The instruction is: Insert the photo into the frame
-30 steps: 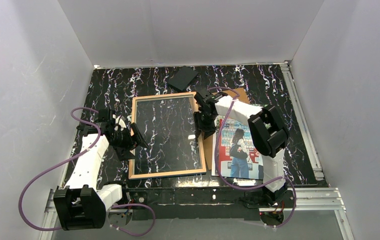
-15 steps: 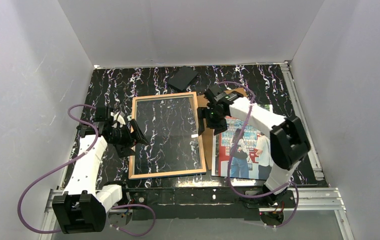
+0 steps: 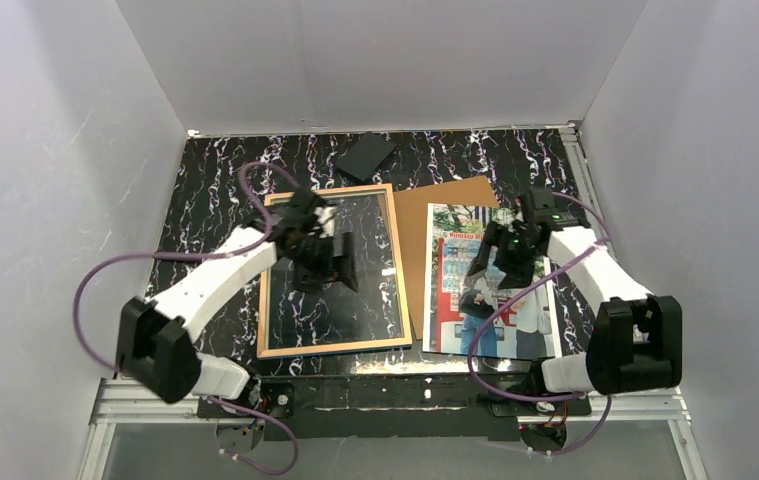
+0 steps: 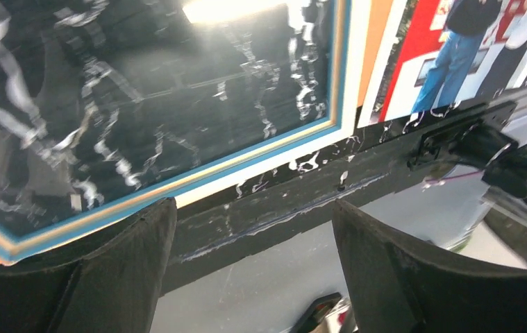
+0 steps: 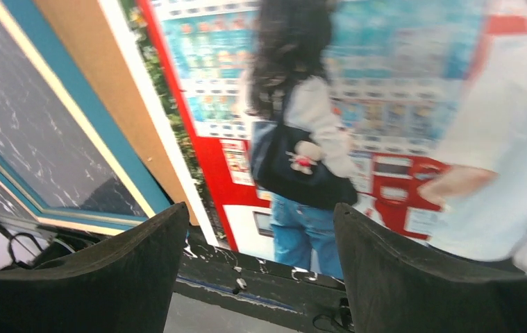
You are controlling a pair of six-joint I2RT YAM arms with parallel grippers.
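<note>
Black marble-look table (image 3: 215, 170) in a white-walled box, everything lying flat, so here's how it looks to me.

Your left gripper (image 3: 340, 262) hovers over the glass of the frame (image 3: 330, 349), fingers spread, nothing in them. Your right gripper (image 3: 497, 265) hangs just right of the frame, over the photo (image 3: 455, 240), also spread and empty.

The photo lies face up right of the frame, at least partly on the brown board (image 3: 413, 235). A strip of that board shows between the two. The frame lies tan edge up, and the table pattern shows through the pane.

What I'd worry about:
- The photo is thin paper lying flat. Come down on it from above and the fingers will likely just skid or crease it, with no edge to get under.
- The board under it could slide along if you push sideways, and it sits right beside the frame's right edge, so it may shove the frame too.
- Your left arm is parked over the glass, exactly where the photo has to land. I'd move it off first.

The small black slab (image 3: 366, 155) lies beyond the frame's far edge, not in the way as far as I can tell.
</note>
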